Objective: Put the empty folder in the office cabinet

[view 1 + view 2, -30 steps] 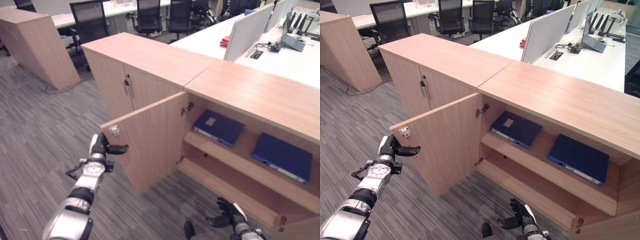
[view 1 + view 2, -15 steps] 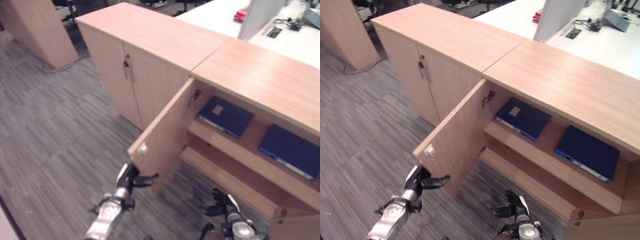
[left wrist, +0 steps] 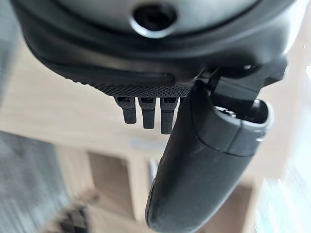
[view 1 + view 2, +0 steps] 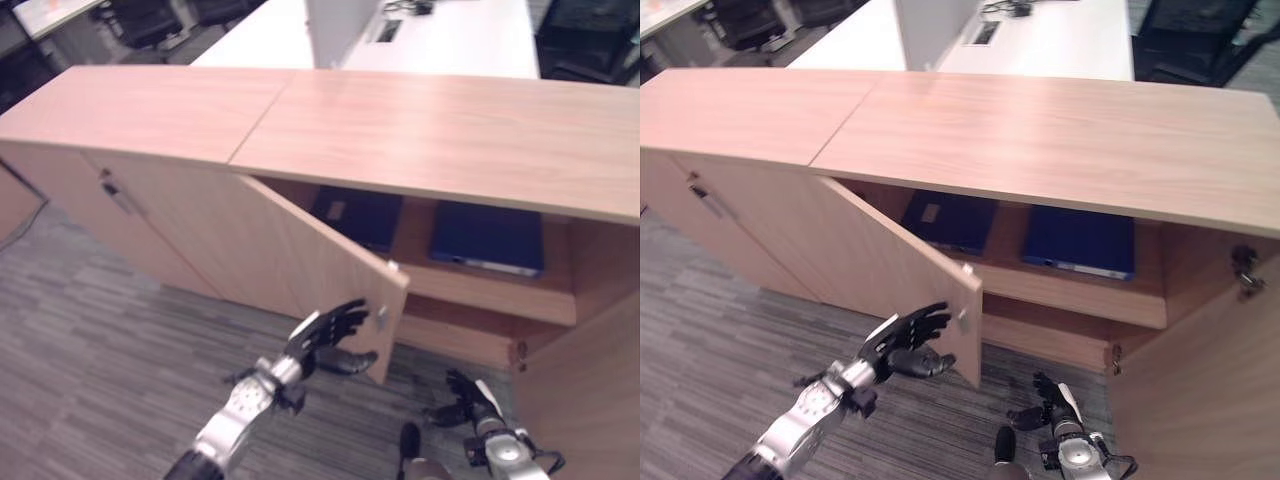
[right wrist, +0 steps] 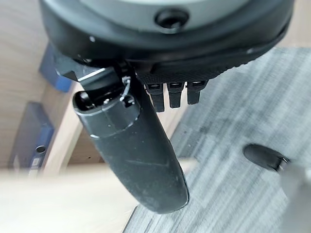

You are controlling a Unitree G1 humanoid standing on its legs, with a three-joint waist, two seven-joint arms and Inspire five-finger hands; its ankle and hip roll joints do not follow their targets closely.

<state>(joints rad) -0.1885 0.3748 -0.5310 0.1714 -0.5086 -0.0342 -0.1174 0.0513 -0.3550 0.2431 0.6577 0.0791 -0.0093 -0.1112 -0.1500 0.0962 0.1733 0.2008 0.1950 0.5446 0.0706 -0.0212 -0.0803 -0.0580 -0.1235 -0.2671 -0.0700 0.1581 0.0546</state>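
Near us, our right hand hangs low w/ loose fingers, holding nothing. Our left hand has fingers spread apart, right by the edge of the half-open cabinet door. Farther in, two blue folders lie on the shelf. We think the folder's in; just the doors left to close.

Light wood cabinet, dark blue folders, grey striped carpet.
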